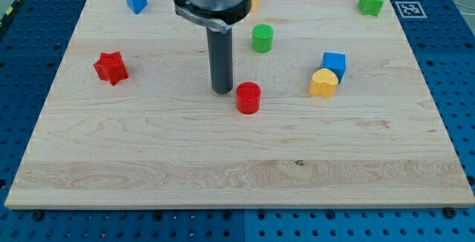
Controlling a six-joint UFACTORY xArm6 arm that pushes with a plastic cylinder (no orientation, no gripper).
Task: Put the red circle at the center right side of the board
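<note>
While my tip [222,90] stands just left of it, the red circle [249,98], a short upright cylinder, sits mid-board; I have no claw.

The board [245,160] is pale wood with a smooth, matt finish, fine grain lines running across it and a small dark knot low and right of centre. Beneath it the table [22,64] is blue, smooth, dotted with rows of small holes. The rod [221,64] at upper centre looks like dark metal with a dull sheen down to my tip [222,91]; the collar [213,4] above it is grey, brighter metal. The red cylinder [249,98], red star [111,67], green cylinder [262,38] and blue cube [335,63] look like smooth, slightly glossy plastic.
</note>
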